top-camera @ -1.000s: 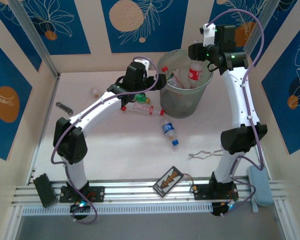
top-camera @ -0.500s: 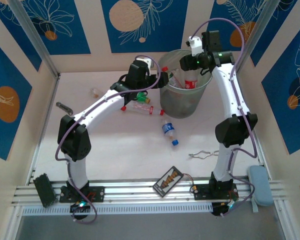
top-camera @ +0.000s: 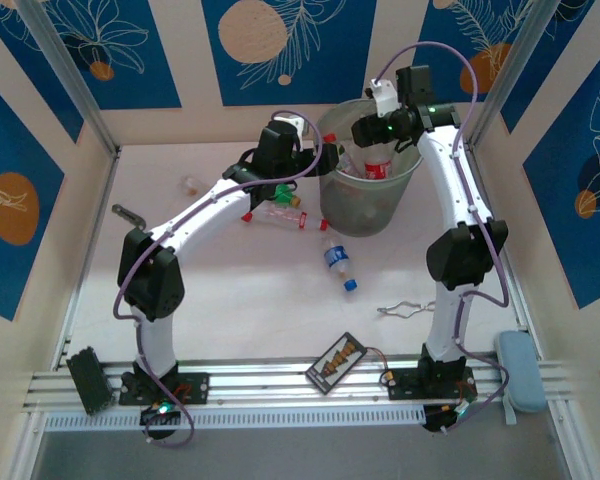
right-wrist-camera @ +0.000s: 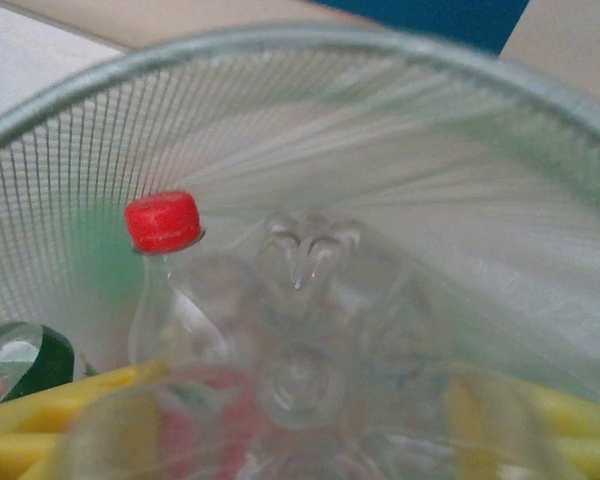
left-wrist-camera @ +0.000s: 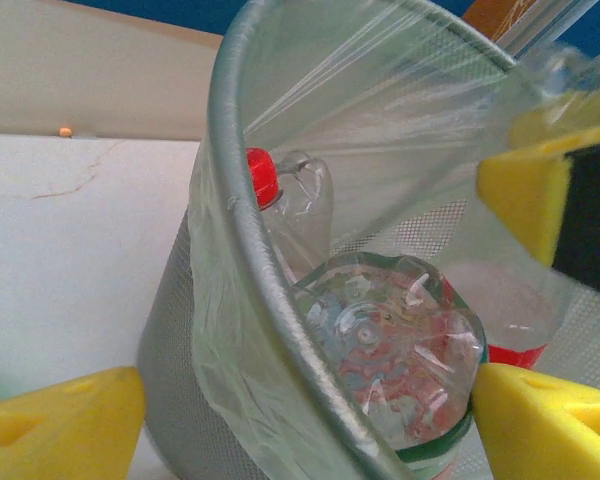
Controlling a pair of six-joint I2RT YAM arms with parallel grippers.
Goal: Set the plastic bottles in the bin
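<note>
your right jaws hang over the bin (top-camera: 368, 212) at the far middle of the surface, one either side of a red-labelled bottle (top-camera: 378, 168), and you can't tell whether they grip it. your left jaws stand open, straddling the bin's left rim. a red-capped bottle (left-wrist-camera: 285, 205) leans inside. a blue-labelled bottle (top-camera: 336, 260) lies just near of the bin.

No lettering is legible: labels on the red-labelled bottle (top-camera: 378, 168) in the bin (top-camera: 355, 212), the blue-labelled bottle (top-camera: 335, 260) and the black card (top-camera: 335, 362) are too small.
</note>
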